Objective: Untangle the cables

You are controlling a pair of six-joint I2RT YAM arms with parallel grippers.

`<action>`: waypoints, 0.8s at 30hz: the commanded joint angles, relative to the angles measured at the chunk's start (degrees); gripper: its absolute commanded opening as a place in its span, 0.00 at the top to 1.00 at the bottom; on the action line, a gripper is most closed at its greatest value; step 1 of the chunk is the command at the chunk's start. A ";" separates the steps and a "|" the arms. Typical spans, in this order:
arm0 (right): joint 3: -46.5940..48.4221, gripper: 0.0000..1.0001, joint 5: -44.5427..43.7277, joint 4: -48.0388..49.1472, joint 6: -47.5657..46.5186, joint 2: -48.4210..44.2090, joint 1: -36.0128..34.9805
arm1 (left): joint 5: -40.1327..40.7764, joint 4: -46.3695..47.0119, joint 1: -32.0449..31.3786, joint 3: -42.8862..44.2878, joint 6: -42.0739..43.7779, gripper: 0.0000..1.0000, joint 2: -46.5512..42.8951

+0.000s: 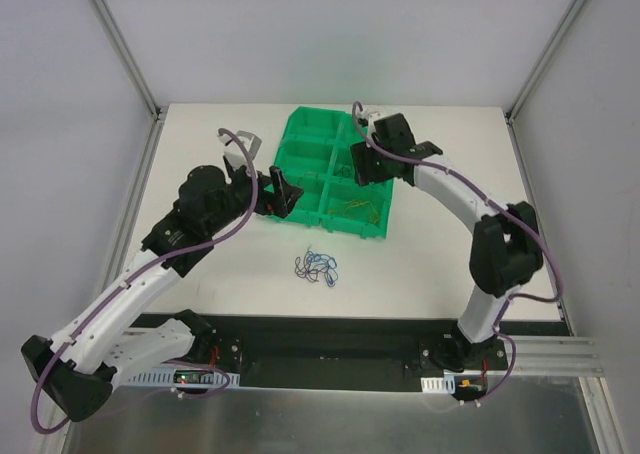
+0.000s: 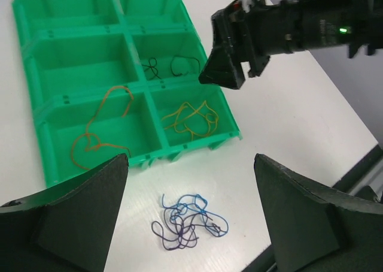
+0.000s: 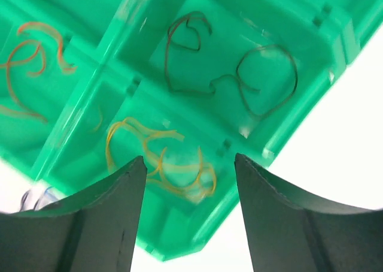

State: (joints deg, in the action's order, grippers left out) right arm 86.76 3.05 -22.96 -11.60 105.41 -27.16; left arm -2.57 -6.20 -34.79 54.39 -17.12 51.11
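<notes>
Your L gripper [image 2: 190,164]: jaws wide apart, empty. Blue cable tangle [image 2: 188,221] lies on the tabletop [image 2: 287,122], just beside the green bin [image 2: 39,122]. R gripper [image 3: 190,161]: jaws apart, nothing held, over the bin. Black cables [image 3: 233,80], yellow cables [image 3: 161,158] & orange cables [image 3: 30,56] sit in separate compartments.

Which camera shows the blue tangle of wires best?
The left wrist view: the blue tangle lies whole and close on the table, its loops clear. In the top view the tangle is tiny, just before the bin. The right wrist view catches only a blurry bit at its lower left edge.
</notes>
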 commanded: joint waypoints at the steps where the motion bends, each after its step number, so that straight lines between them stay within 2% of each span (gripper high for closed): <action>1: -11.84 0.36 -4.02 -0.53 5.69 -16.42 -3.94 | -8.23 1.89 0.42 1.59 -2.03 0.16 3.81; 5: -34.15 0.32 7.04 17.46 13.15 -28.56 -12.02 | -12.19 1.98 0.42 1.77 -5.28 0.28 6.10; 8: -44.46 0.30 6.80 31.62 18.70 -32.71 -19.93 | -13.69 2.06 0.42 1.86 -6.51 0.36 6.89; 12: -50.71 0.30 3.29 41.84 25.20 -29.48 -26.09 | -14.48 2.15 0.16 1.60 -7.83 0.43 8.12; 15: -52.57 0.32 3.01 48.17 28.03 -25.26 -27.86 | -14.57 2.16 -1.24 1.51 -7.84 0.50 9.26; 17: -52.22 0.35 1.44 48.89 27.77 -23.15 -29.09 | -16.06 2.24 -1.25 0.20 -8.88 0.59 9.44; 20: -51.25 0.47 0.64 48.27 27.85 -20.95 -29.27 | -17.03 3.03 -1.25 -5.59 -12.83 0.60 8.92; 22: -51.60 0.62 -0.06 48.27 27.51 -21.03 -29.36 | -17.03 3.82 -1.34 -9.81 -15.03 0.59 8.83; 24: -52.48 0.78 -0.94 48.10 27.33 -21.20 -29.36 | -16.77 5.31 -1.77 -13.86 -16.18 0.53 8.22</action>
State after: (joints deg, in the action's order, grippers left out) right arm 34.06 4.86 20.23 14.61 84.51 -56.29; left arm -17.74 -3.09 -35.70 47.24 -28.25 60.18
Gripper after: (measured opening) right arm 0.334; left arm 0.426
